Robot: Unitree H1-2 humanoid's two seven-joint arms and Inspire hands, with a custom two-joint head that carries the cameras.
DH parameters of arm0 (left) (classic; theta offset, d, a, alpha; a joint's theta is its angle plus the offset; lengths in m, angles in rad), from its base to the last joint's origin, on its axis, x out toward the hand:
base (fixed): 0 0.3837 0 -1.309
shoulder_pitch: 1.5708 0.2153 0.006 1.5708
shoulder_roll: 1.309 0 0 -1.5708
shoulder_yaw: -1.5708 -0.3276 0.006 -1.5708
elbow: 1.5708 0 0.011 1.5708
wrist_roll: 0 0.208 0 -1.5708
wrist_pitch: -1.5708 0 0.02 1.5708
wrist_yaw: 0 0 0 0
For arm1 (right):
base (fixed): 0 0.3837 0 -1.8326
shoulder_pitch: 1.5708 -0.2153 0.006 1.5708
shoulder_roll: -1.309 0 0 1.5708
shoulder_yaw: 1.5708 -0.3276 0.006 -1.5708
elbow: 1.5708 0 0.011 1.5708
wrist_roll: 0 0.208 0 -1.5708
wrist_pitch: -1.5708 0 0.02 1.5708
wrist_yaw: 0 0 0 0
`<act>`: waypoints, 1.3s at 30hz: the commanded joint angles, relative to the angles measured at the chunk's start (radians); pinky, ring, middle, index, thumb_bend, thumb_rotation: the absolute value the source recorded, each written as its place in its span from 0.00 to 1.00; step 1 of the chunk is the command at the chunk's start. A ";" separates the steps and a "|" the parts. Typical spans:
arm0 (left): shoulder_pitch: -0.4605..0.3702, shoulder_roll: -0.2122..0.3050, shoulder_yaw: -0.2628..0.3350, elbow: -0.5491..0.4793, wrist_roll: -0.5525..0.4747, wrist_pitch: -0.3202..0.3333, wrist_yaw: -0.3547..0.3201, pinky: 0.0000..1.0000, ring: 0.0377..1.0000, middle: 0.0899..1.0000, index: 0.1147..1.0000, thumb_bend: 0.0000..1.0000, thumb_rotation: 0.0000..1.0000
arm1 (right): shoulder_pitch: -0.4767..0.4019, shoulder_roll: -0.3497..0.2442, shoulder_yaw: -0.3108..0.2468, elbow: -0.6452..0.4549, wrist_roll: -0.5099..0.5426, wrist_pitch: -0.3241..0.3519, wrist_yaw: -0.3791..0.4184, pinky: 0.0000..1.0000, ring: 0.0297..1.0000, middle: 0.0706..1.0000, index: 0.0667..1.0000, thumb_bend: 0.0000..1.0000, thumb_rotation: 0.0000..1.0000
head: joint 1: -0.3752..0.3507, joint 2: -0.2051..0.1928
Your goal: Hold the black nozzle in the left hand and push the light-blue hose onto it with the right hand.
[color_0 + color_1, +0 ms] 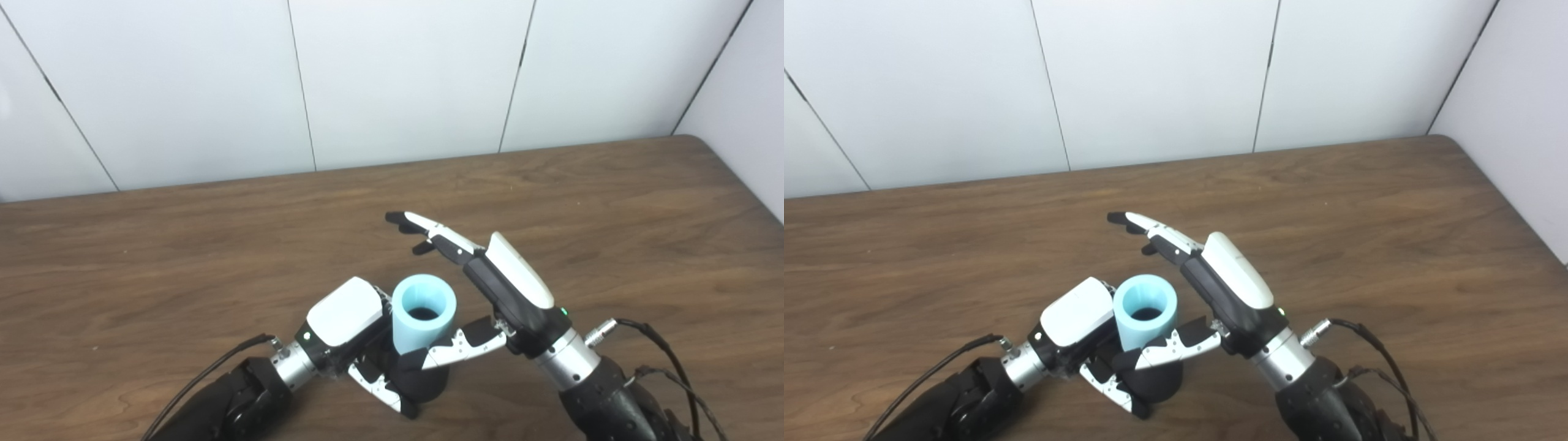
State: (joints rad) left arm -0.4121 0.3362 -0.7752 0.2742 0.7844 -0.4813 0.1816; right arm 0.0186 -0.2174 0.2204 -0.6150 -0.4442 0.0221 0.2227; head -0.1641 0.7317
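Left eye view: light-blue hose (424, 312) seated upright on black nozzle (422, 381), gripped by left hand (352, 334); right hand (490, 275) spread at three o'clock, thumb touching hose.

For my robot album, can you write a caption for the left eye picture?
Left robot hand grips the black nozzle under the light-blue hose; right robot hand is open beside it.
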 commanded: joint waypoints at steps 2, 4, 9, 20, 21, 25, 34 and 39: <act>0.169 0.009 -0.084 0.128 0.015 0.012 -0.045 0.17 0.19 0.42 0.42 0.52 0.00 | -0.053 -0.023 -0.034 -0.037 0.030 -0.074 -0.015 0.74 0.87 0.92 0.92 1.00 0.58 | -0.002 0.000; 0.166 0.009 -0.088 0.131 0.014 0.012 -0.039 0.17 0.20 0.42 0.42 0.52 0.00 | -0.064 -0.035 -0.061 -0.056 0.014 -0.077 -0.025 0.78 0.90 0.94 0.94 1.00 0.71 | -0.004 0.000; 0.156 0.001 -0.094 0.150 0.018 0.012 -0.026 0.17 0.20 0.42 0.42 0.52 0.00 | -0.066 -0.089 -0.143 -0.112 -0.080 -0.120 -0.026 0.80 0.91 0.95 0.95 0.96 0.89 | -0.012 -0.006; 0.136 -0.015 -0.111 0.187 0.017 0.012 0.009 0.14 0.16 0.42 0.42 0.52 0.00 | 0.012 -0.148 -0.101 -0.257 -0.311 -0.141 0.166 1.00 1.00 1.00 1.00 0.94 0.99 | -0.017 -0.013; 0.136 -0.015 -0.111 0.188 0.014 0.012 0.010 0.14 0.16 0.42 0.42 0.52 0.00 | 0.020 -0.144 -0.098 -0.268 -0.325 -0.141 0.180 1.00 1.00 1.00 1.00 0.95 1.00 | -0.017 -0.013; 0.136 -0.016 -0.106 0.185 0.024 0.012 0.002 0.14 0.16 0.42 0.42 0.52 0.00 | 0.049 -0.131 -0.083 -0.288 -0.360 -0.161 0.216 1.00 1.00 1.00 1.00 0.95 0.97 | -0.018 -0.012; 0.134 -0.016 -0.110 0.191 0.016 0.012 0.005 0.14 0.16 0.42 0.42 0.52 0.00 | 0.120 -0.104 -0.055 -0.282 -0.412 -0.213 0.251 0.93 0.96 0.99 0.95 0.92 0.91 | -0.018 -0.016; 0.133 -0.016 -0.109 0.191 0.022 0.012 0.002 0.14 0.16 0.42 0.42 0.52 0.00 | 0.137 -0.098 -0.046 -0.280 -0.436 -0.236 0.275 0.91 0.96 0.99 0.96 0.92 0.91 | -0.018 -0.016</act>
State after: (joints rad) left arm -0.4356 0.3233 -0.7977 0.3169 0.7828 -0.4816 0.2023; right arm 0.1600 -0.3210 0.1725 -0.8643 -0.8786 -0.1752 0.5044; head -0.1810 0.7148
